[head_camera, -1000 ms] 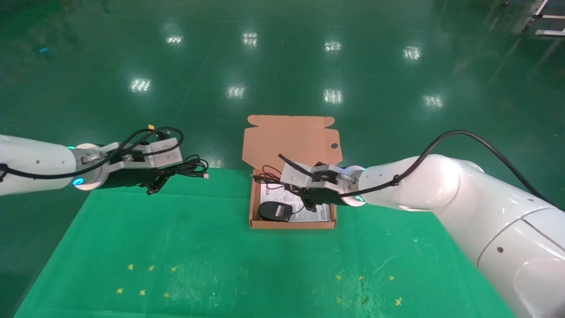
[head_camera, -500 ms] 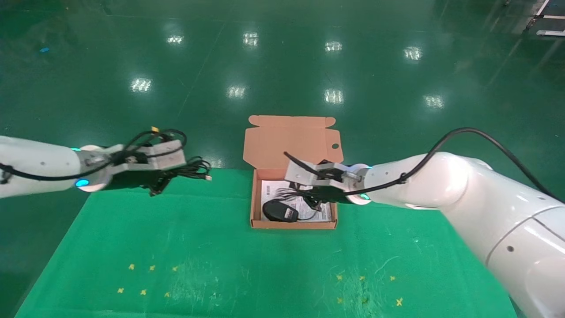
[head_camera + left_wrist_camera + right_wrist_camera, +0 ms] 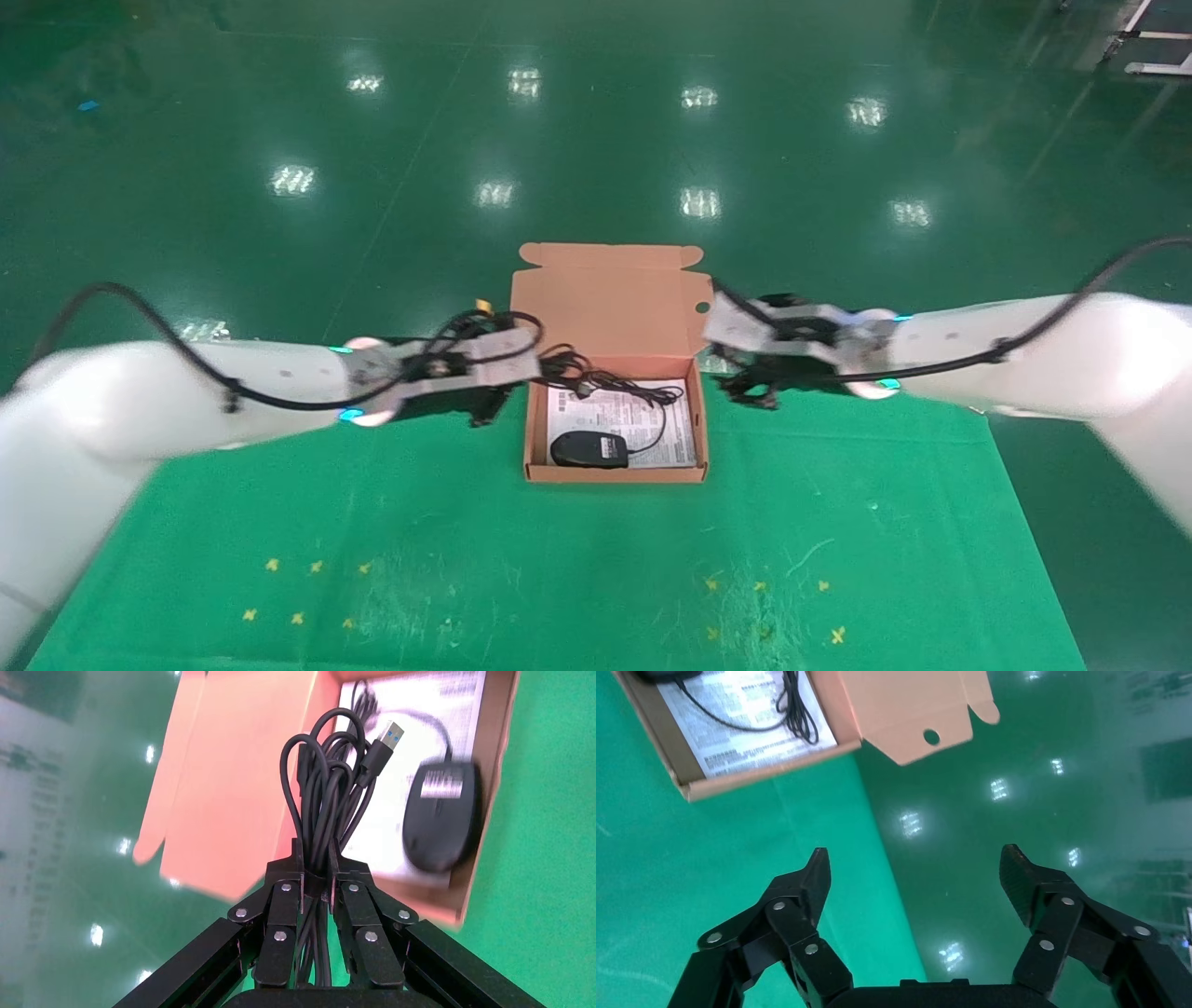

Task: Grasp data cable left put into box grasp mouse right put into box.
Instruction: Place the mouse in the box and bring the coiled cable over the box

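the green worktop (image 3: 559,550) fills the lower half of the head view, and the box (image 3: 610,303) sits at the centre of the frame with its flap lid standing open toward the top. inside, on a printed sheet (image 3: 622,424), the mouse (image 3: 589,449) lies at the lower left of the tray with its thin cord trailing to the upper right, so that half of the job looks done. the left hand (image 3: 489,405) sits just left of the box's left wall, closed tight on the data cable (image 3: 330,811), whose loops and silver plug reach over the tray's upper left corner. the right hand (image 3: 916,874) hangs to the right of the box near its upper right corner, jaws spread wide and holding nothing. the cable looks light, limp and springy: pinched at the middle of the bundle as it is, the loops stay together, but the free ends may flop or fan out on release, and could snag the box wall or the mouse cord. i would judge a grip across all the strands at mid-bundle the safest hold.
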Action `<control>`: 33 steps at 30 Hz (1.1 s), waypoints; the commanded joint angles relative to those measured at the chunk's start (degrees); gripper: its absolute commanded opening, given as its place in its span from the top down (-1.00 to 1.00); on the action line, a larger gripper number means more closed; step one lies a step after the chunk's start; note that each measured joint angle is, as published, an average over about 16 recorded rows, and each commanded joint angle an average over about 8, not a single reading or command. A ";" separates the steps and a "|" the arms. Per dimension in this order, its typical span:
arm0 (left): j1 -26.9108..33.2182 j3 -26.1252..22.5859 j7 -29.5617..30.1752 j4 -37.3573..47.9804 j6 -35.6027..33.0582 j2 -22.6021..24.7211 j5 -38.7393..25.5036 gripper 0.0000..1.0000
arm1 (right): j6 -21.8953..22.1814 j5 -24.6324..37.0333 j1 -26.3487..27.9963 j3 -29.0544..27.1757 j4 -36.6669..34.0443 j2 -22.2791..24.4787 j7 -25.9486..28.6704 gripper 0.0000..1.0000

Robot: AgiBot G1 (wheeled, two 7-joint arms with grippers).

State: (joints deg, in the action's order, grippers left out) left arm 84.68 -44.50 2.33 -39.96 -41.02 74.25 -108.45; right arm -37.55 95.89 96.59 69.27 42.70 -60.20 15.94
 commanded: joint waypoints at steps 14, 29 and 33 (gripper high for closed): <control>-0.79 -5.04 -13.57 5.97 4.11 4.32 14.24 1.00 | -0.93 5.44 -0.24 1.09 13.66 10.94 10.12 -1.00; -0.44 -9.81 -14.34 5.47 5.83 4.09 19.53 -1.00 | -1.27 7.50 -0.55 1.40 18.39 13.72 13.89 -1.00; -0.35 -9.87 -13.36 4.23 5.45 2.39 19.42 -1.00 | -1.03 7.56 -0.12 1.26 18.36 13.17 13.60 -1.00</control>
State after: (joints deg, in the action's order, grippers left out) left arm 85.05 -54.40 -10.13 -36.15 -35.18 76.40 -89.29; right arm -38.42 103.83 97.17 70.40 60.97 -47.41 29.34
